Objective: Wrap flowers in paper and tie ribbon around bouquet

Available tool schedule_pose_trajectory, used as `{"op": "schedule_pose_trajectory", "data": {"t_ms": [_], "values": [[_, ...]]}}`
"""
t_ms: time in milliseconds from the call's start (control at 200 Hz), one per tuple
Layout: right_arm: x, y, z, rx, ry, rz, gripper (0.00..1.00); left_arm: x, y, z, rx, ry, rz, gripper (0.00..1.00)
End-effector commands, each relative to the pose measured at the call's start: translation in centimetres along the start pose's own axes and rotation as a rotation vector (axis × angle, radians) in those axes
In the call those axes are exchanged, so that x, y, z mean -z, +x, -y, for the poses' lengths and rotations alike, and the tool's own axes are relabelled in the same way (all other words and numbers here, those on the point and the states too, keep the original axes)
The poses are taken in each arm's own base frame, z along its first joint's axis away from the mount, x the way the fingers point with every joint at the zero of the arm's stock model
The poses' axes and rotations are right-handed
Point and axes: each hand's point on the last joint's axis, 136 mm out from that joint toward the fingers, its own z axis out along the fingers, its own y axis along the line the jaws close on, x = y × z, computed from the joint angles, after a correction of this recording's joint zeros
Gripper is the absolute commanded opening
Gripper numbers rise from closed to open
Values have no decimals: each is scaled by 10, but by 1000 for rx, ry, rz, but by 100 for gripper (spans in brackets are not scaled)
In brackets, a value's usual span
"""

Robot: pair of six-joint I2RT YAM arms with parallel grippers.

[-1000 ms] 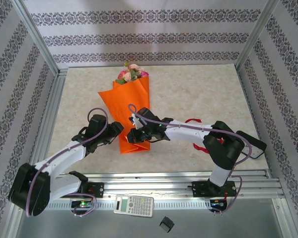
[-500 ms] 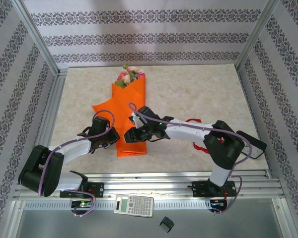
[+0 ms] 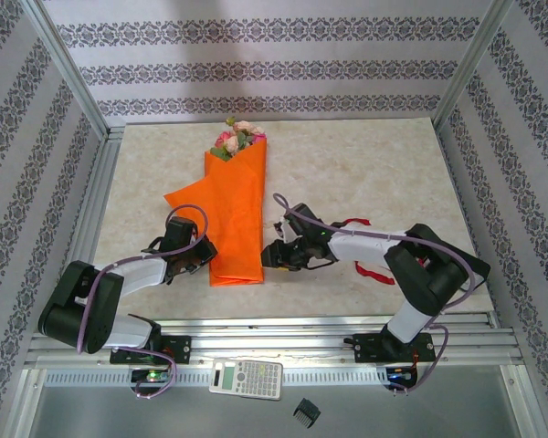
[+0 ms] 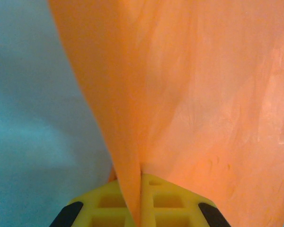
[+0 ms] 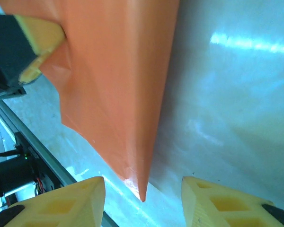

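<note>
Your left tool (image 4: 138,208) pinched a fold of the thin, creased orange wrapping paper (image 4: 203,94). Your right tool (image 5: 143,185) gaped, the paper's pointed tip between its jaws, ungripped — any left pull could, I judge, unroll or tear it.

Bright orange paper (image 3: 237,219) takes the eye, topped by pink and cream flowers (image 3: 241,135) with green leaves (image 3: 221,153). The ribbon (image 3: 374,272) is dark red and the table (image 3: 365,164) beige and marbled. White walls (image 3: 274,68) carry grey floral stripes. The arms (image 3: 132,272) are white and black with purple cables (image 3: 192,212), and the right gripper (image 5: 142,187) has yellow fingers (image 5: 71,203).
</note>
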Motion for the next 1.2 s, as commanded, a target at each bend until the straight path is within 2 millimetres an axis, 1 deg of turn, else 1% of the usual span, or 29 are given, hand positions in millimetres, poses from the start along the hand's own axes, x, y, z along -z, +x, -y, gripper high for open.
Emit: {"op": "schedule_pose_trajectory", "data": {"t_ms": [0, 185, 240, 330, 390, 440, 445, 475, 490, 719, 784, 824, 854, 934, 1024, 1064, 1144, 1164, 1194], "values": [[-12, 1, -12, -11, -65, -17, 46, -4, 16, -44, 54, -140, -32, 0], [-31, -3, -12, -45, -94, -24, 41, -3, 16, -47, 55, -148, -32, 0], [-35, -6, -12, -54, -106, -22, 38, -2, 16, -48, 54, -151, -32, 0], [-37, -9, -19, -46, -132, -13, 34, -2, 17, -48, 53, -153, -37, 0], [-36, -13, -24, -39, -142, 0, 23, -3, 18, -49, 52, -153, -42, 0], [-35, -16, -26, -34, -143, 18, 11, -3, 18, -50, 52, -155, -44, 0], [-35, -16, -26, -34, -143, 18, 11, -3, 18, -50, 52, -155, -43, 0], [-32, -18, -26, -30, -142, 32, 3, -3, 18, -50, 51, -156, -44, 0], [-31, -18, -26, -30, -139, 37, 0, -3, 18, -50, 49, -155, -45, 0], [-23, -22, -22, -24, -135, 80, 0, -5, 14, -48, 24, -164, -53, 0], [-22, -27, -20, -30, -137, 92, 17, -5, 13, -46, 11, -163, -55, 0], [-22, -31, -19, -32, -141, 100, 25, -5, 13, -47, 5, -169, -57, 0], [-22, -34, -18, -35, -145, 104, 28, -5, 12, -47, 4, -171, -56, 0], [-25, -44, -18, -33, -155, 114, 31, -4, 14, -48, -3, -176, -60, 0], [-28, -53, -19, -30, -159, 121, 31, -3, 15, -50, -5, -179, -65, 0], [-30, -56, -21, -28, -162, 122, 28, -3, 15, -50, -7, -180, -67, 0], [-32, -60, -21, -27, -161, 129, 16, -3, 15, -49, -12, -182, -68, 0], [-31, -61, -21, -27, -159, 133, 12, -3, 14, -49, -13, -181, -68, 0], [-30, -61, -19, -30, -153, 138, 4, -3, 14, -49, -17, -181, -69, 0]]}}
